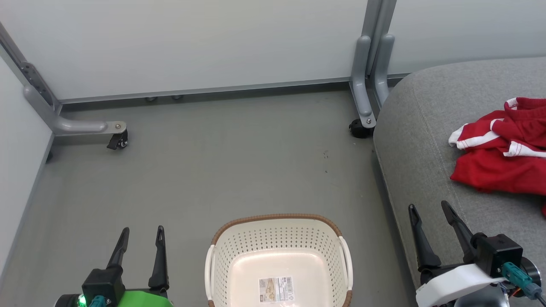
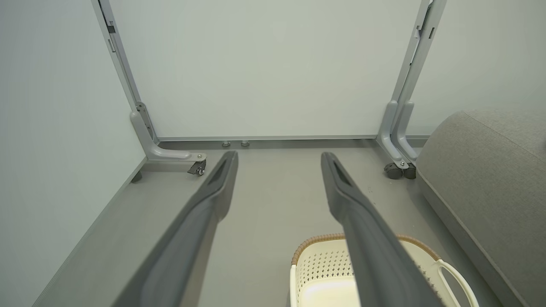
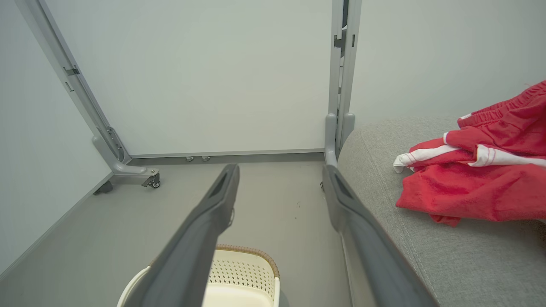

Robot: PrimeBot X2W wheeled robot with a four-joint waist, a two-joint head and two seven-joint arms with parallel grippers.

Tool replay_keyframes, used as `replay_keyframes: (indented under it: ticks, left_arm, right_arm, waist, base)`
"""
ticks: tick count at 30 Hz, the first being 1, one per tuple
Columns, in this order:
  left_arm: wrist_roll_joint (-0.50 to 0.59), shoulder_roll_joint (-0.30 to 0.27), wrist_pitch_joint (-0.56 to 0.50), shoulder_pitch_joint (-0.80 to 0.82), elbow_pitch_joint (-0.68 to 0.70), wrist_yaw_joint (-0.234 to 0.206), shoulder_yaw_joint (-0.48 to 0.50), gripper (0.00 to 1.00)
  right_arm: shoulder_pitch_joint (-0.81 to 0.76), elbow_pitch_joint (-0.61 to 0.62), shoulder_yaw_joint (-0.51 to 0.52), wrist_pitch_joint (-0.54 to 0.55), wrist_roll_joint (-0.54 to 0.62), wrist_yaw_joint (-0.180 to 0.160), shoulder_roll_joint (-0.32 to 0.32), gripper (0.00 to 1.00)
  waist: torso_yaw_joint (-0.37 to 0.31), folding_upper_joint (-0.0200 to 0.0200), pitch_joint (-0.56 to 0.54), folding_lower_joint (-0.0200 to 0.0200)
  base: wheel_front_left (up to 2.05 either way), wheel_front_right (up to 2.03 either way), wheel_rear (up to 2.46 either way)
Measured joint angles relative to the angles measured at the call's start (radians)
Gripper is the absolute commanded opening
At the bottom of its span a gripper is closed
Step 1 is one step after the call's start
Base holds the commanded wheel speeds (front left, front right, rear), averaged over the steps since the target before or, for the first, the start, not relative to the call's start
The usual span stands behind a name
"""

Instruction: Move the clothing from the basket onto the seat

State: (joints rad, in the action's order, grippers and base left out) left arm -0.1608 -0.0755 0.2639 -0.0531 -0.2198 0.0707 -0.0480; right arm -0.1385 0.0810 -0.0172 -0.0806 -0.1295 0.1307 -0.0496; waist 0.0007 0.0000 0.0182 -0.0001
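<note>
The cream-white perforated plastic laundry basket with a brown braided-look rim stands on the grey floor in the middle foreground. Its near edge is cut off by the bottom of the head view, and the paper label on its bottom is in plain sight. The bright red soft garments with white trim lie in a rumpled heap on the large grey woven-fabric seat cushion, well in from its rounded left edge and running off the right side of the head view. A narrow strip of floor separates the basket's right handle from the cushion's edge. The left gripper hangs over bare floor just left of the basket, its two dark fingers spread apart and gripping nothing. The right gripper is likewise spread and holds nothing, poised over the cushion's rounded edge, near the heap but apart from it. Beyond the basket the floor runs open to the pale partition panels. A grey metal foot with a castor bounds it at the far left, and a second metal foot stands beside the cushion's far corner.
</note>
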Motion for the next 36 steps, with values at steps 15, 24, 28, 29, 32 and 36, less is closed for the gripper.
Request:
replay_keyframes:
  ticks: [15, 24, 28, 29, 32, 36]
  left_arm:
    - [-0.046, 0.008, -0.024, 0.0, -0.049, 0.009, 0.015, 0.0]
    - [-0.222, 0.012, -0.066, 0.003, -0.047, 0.014, 0.032, 0.0]
    - [-0.292, 0.014, -0.082, 0.005, -0.045, 0.016, 0.039, 0.0]
    - [-0.306, 0.014, -0.087, 0.007, -0.045, 0.017, 0.041, 0.0]
    - [-0.359, 0.015, -0.101, 0.016, -0.044, 0.017, 0.045, 0.0]
    - [-0.421, 0.016, -0.114, 0.025, -0.043, 0.019, 0.05, 0.0]
  right_arm:
    - [-0.003, -0.042, -0.002, 0.001, -0.06, 0.0, 0.005, 0.0]
    - [0.012, -0.08, -0.001, 0.013, -0.252, 0.0, -0.005, 0.0]
    - [0.027, -0.093, -0.001, 0.018, -0.328, 0.0, -0.011, 0.0]
    - [0.028, -0.097, -0.001, 0.019, -0.344, 0.0, -0.012, 0.0]
    - [0.04, -0.109, 0.0, 0.024, -0.401, 0.0, -0.017, 0.0]
    - [0.048, -0.119, 0.001, 0.027, -0.467, 0.0, -0.02, 0.0]
  waist:
    - [0.001, 0.0, 0.002, 0.0]
    - [0.001, 0.0, 0.001, 0.0]
    - [0.001, 0.0, 0.0, 0.0001]
    - [0.001, 0.0, 0.0, 0.0001]
    - [0.001, 0.0, 0.0, 0.0001]
    - [0.001, 0.0, -0.001, 0.0]
  base:
    - [0.0, 0.0, 0.0]
    - [0.0, 0.0, 0.0]
    - [0.0, 0.0, 0.0]
    - [0.0, 0.0, 0.0]
    - [0.0, 0.0, 0.0]
    - [0.0, 0.0, 0.0]
